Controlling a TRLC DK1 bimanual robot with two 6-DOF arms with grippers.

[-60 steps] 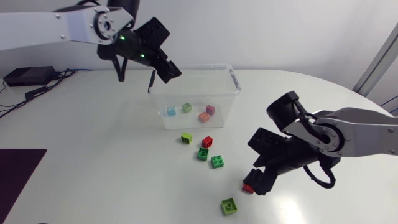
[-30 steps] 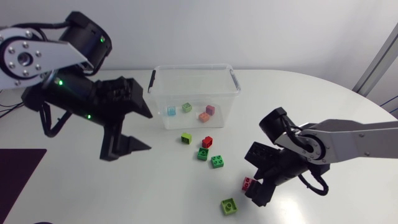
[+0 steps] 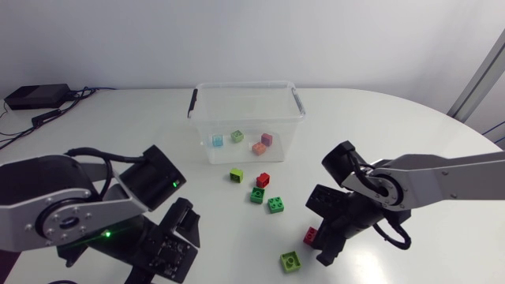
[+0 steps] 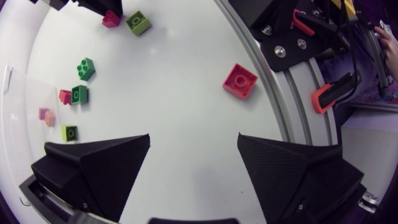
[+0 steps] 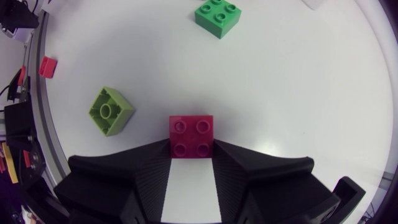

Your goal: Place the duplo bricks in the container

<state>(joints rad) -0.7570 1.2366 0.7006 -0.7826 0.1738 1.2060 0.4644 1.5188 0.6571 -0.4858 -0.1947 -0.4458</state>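
White tabletop (image 3: 118,118), rounded at its right edge, carries everything.

The left arm (image 3: 71,209) comes in from the left edge. It is folded low over the near-left part of the tabletop with its wrist turned down. The left gripper (image 4: 194,140) is released: its fingers are spread wide with only bare surface between them. A stray red brick (image 4: 240,80) lies ahead of it, close to the near edge and touching nothing.

The right arm (image 3: 442,173) reaches in from the right edge with its elbow bent and its wrist tipped down, toward the near edge, right of the middle. The right gripper (image 5: 191,148) is clenched on a crimson brick (image 5: 191,130), studs up, with one fingertip against each side. I cannot tell whether the brick rests on the surface or hangs just clear of it. A lime brick (image 5: 111,111) lies just beside that gripper, hollow side up and apart from it. A green four-stud brick (image 5: 216,17) lies ahead.

The clear container (image 3: 241,85) stands open-topped near the middle of the far edge. It holds a blue brick (image 3: 218,141), a pale green brick (image 3: 237,136), a salmon brick (image 3: 257,147) and a purple brick (image 3: 267,139). Between the container and the right gripper, a yellow-green brick (image 3: 236,175), a small red brick (image 3: 263,180) and a dark green brick (image 3: 257,195) lie close together.
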